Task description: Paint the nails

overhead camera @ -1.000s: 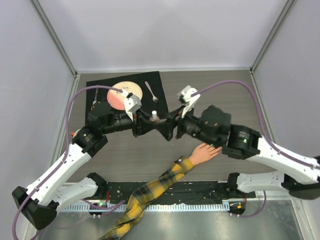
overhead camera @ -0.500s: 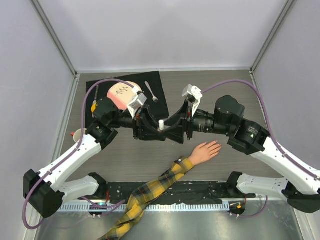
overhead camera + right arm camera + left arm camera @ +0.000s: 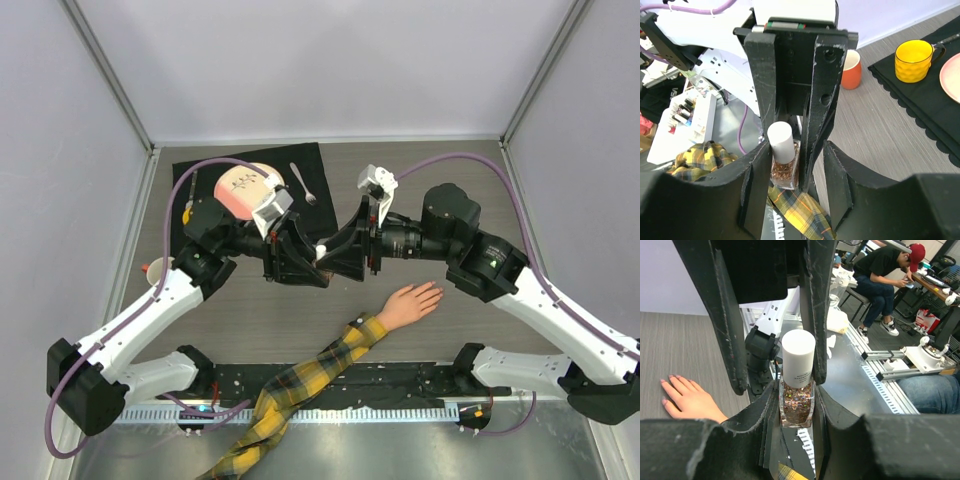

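My left gripper (image 3: 797, 401) is shut on a glitter nail polish bottle (image 3: 797, 405) with a white cap (image 3: 798, 357), held above the table's middle (image 3: 320, 251). My right gripper (image 3: 799, 150) faces it, open. Its fingers (image 3: 816, 305) straddle the cap; one finger is close beside it and the other stands apart. The pale mannequin hand (image 3: 408, 304) lies flat in front of both grippers, and its nails (image 3: 669, 377) show as small pink tips. The arm's yellow plaid sleeve (image 3: 312, 374) runs toward the near edge.
A black mat (image 3: 200, 165) at the back left holds a pink plate (image 3: 240, 186), a fork (image 3: 303, 183) and a yellow mug (image 3: 912, 60). An orange cup (image 3: 851, 62) stands left of the mat. A metal rail (image 3: 330, 412) lines the near edge.
My right gripper has slid left over the bottle's cap and its jaws have narrowed. The left gripper keeps its hold on the bottle, almost still over the last half second.
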